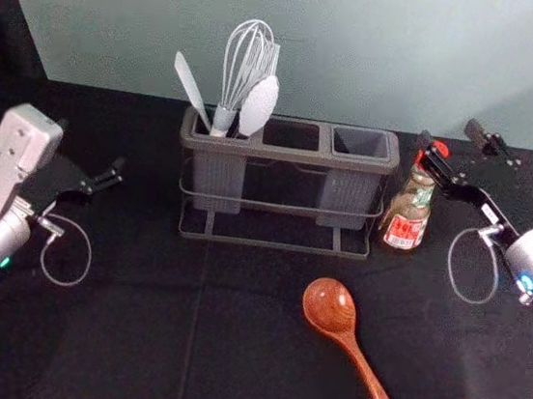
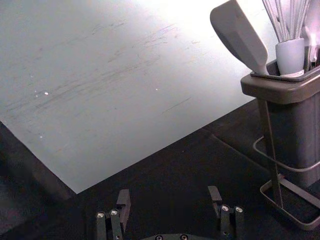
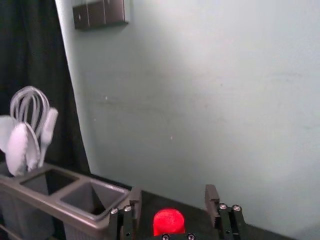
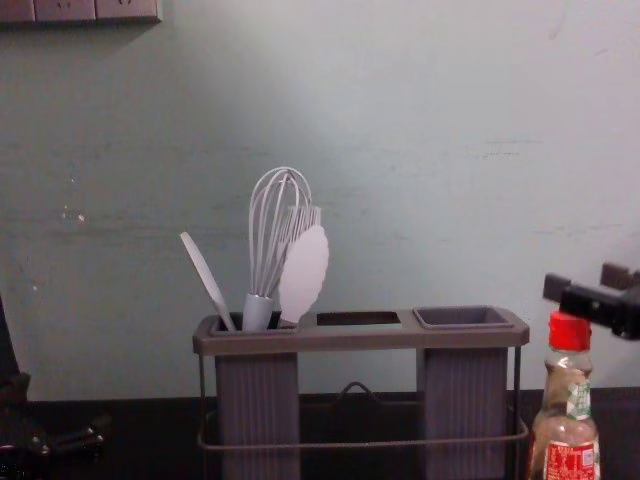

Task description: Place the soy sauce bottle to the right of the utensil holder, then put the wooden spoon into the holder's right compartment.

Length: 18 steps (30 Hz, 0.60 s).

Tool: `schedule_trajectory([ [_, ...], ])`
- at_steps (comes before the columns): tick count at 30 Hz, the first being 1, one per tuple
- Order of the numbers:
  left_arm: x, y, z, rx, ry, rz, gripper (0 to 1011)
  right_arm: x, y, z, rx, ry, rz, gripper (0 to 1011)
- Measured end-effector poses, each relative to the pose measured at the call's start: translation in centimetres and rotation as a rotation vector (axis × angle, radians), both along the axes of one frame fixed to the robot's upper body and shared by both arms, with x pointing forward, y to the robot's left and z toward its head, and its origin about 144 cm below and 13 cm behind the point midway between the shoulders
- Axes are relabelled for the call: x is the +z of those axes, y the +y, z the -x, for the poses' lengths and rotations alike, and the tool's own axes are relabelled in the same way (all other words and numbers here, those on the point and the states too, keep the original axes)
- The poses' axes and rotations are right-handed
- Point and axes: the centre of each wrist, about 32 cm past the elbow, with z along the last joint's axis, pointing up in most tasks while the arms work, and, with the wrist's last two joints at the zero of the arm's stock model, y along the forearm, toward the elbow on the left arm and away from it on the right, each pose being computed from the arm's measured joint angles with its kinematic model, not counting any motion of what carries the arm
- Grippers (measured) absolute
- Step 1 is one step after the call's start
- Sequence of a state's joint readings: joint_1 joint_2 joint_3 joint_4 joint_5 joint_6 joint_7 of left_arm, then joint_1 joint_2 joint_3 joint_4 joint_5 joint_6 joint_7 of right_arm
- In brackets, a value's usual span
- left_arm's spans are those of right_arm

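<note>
The right gripper [image 1: 449, 134] is open by the cap of the soy sauce bottle [image 1: 406, 226], which stands upright just right of the utensil holder [image 1: 287, 154]. Nearer the robot, the wooden spoon [image 1: 354, 349] lies slantwise, bowl toward the holder; reaching it likely means coming back and inward. The left gripper [image 2: 169, 191], also open, is parked left.

The soy sauce bottle [image 4: 562, 400] has a red label [image 4: 572, 461] with unreadable print.
</note>
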State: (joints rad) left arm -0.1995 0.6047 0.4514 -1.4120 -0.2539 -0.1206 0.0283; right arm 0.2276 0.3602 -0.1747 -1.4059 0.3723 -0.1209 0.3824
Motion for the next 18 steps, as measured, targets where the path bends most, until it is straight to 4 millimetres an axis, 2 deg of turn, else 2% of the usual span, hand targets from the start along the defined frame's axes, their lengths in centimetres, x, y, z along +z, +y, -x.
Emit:
schedule_trajectory([
  [3, 0.0, 0.0, 0.0, 0.0, 0.0, 0.0, 1011, 1.0, -0.2, 0.8, -0.005, -0.031, -0.002, 854],
  [4, 0.0, 0.0, 0.0, 0.0, 0.0, 0.0, 1011, 1.3, -0.2, 1.2, -0.008, -0.04, -0.001, 914],
  [8, 0.0, 0.0, 0.0, 0.0, 0.0, 0.0, 1011, 1.9, -0.1, 2.2, -0.013, -0.05, 0.005, 999],
  [18, 0.0, 0.0, 0.0, 0.0, 0.0, 0.0, 1011, 2.3, 1.3, 5.6, -0.016, -0.043, 0.032, 1003],
])
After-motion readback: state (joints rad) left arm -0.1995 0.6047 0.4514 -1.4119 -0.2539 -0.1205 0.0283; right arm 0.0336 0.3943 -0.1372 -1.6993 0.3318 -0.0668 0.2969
